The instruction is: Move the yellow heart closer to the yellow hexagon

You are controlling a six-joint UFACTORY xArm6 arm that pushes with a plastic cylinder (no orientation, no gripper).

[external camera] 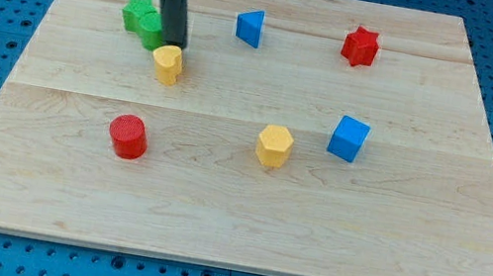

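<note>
The yellow heart (168,64) lies on the wooden board at the upper left of middle. The yellow hexagon (274,146) sits near the board's middle, to the lower right of the heart. My tip (177,47) is at the heart's upper edge, touching or nearly touching it. The dark rod rises from there toward the view's top.
Two green blocks (144,21) sit just left of the rod, partly hidden by it. A red cylinder (128,135) is at the lower left. A blue triangle (250,27), a red star (360,47) and a blue cube (348,138) lie to the right. The board's rim (226,259) runs along the bottom.
</note>
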